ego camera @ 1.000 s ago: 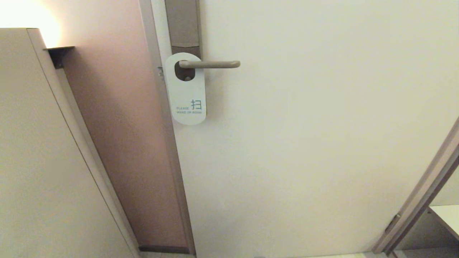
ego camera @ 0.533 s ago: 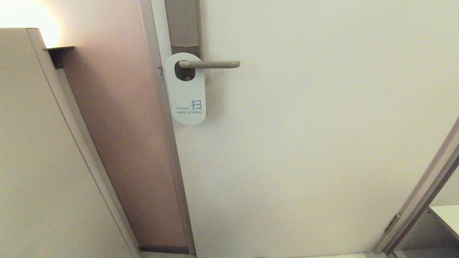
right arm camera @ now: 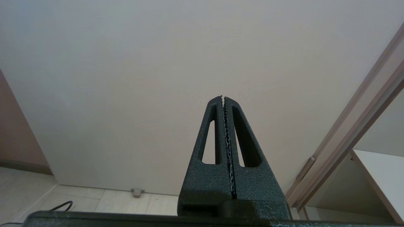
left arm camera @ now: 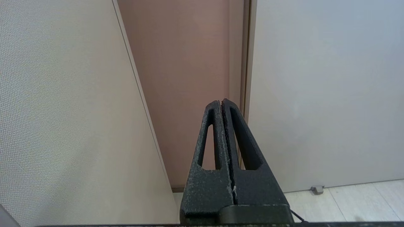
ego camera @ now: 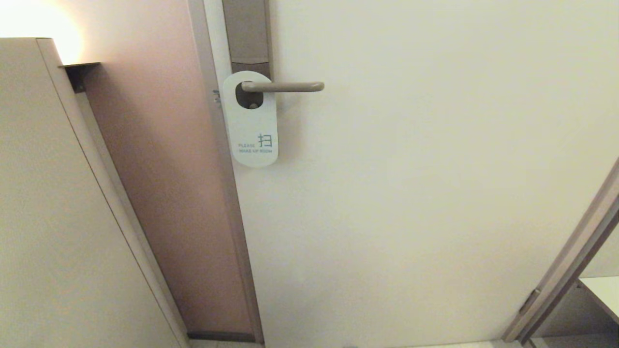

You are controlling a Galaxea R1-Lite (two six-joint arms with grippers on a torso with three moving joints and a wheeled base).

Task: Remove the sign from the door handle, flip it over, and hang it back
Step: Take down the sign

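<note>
A pale door [ego camera: 411,169] carries the door handle [ego camera: 283,87], level, with the sign [ego camera: 251,125] hanging from it, white face outward. Low before the door, the left hand [left arm camera: 222,101] and right hand [right arm camera: 223,97] point forward, fingers pressed together, empty.

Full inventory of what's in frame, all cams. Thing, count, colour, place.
white oblong card sign: 1, white face with blue "MAKE UP ROOM" text, hanging on the handle
straight metal lever door handle: 1, beige-grey, upper door, passing through the sign's hole
tall lock plate: 1, grey-brown, behind the handle
door: 1, off-white, centre
door stop: 1, grey, floor at the door's foot
cable: 1, black, on floor
left pincer: 1, black, shut, low, before the door frame
right pincer: 1, black, shut, low, before the door
</note>
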